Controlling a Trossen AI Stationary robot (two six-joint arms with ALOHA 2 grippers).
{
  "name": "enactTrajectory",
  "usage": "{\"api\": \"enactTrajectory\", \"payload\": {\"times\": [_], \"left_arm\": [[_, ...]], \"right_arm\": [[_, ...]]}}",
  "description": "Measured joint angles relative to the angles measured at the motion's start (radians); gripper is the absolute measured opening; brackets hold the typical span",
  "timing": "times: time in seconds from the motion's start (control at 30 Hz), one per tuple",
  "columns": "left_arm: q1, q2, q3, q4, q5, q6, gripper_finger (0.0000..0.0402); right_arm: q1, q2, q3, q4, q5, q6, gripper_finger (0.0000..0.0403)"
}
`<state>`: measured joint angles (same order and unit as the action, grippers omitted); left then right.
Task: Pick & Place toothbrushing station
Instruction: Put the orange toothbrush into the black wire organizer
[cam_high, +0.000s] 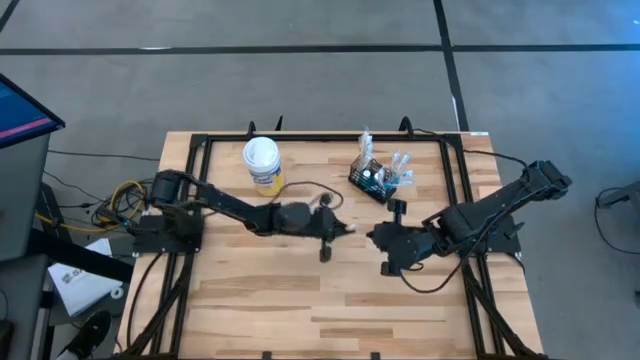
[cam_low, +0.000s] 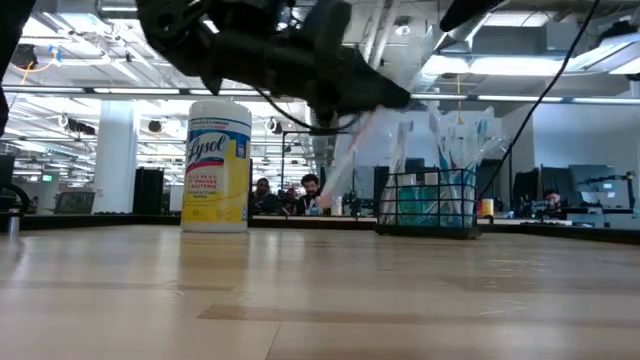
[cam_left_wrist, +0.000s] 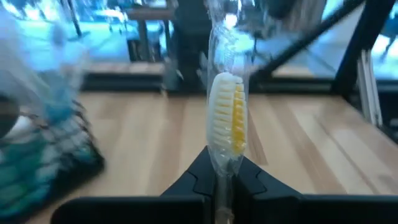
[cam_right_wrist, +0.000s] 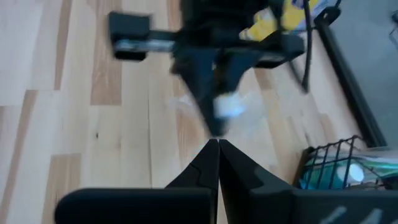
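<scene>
Clamped in the left gripper, a wrapped toothbrush should enter the toothbrushing station upright, probably handle-first. The right gripper waits, pinched empty.

Black mesh caddy; yellow, white-lidded canister.

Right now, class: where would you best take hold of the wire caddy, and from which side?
Grip the caddy by its bare mesh rim, coming down from above on the side facing the table's middle. Wrapped brushes stand out of its top, so a centred grab would hit them; the thin wall suits a shut-down pinch of the tool.
</scene>
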<state>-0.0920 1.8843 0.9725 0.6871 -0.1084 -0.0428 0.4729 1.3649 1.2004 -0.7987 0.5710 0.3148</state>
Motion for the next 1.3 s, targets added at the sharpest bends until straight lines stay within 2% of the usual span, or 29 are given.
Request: {"api": "enactTrajectory", "payload": {"times": [0.13, 0.3, 0.7, 0.93, 1.07, 1.3], "left_arm": [[0.033, -0.057, -0.081, 0.142, -0.014, 0.003, 0.0003], [0.089, -0.094, -0.118, 0.248, -0.022, 0.011, 0.0003], [0.256, -0.092, -0.118, 0.413, 0.054, 0.008, 0.0004], [0.318, -0.090, -0.118, 0.480, 0.056, 0.009, 0.0004], [0.349, -0.048, -0.089, 0.549, 0.081, -0.011, 0.0004], [0.399, 0.055, 0.026, 0.551, 0.123, -0.010, 0.0004]], "right_arm": [[0.024, -0.006, 0.000, 0.014, 0.072, 0.000, 0.0000], [0.032, -0.006, 0.000, 0.033, 0.184, -0.007, 0.0000], [0.022, -0.006, 0.000, 0.037, 0.250, -0.007, 0.0000], [0.022, -0.005, 0.000, 0.037, 0.288, -0.008, 0.0000], [0.022, -0.005, 0.000, 0.038, 0.323, -0.008, 0.0000], [0.024, -0.004, -0.043, 0.054, 0.329, 0.004, 0.0000]]}}
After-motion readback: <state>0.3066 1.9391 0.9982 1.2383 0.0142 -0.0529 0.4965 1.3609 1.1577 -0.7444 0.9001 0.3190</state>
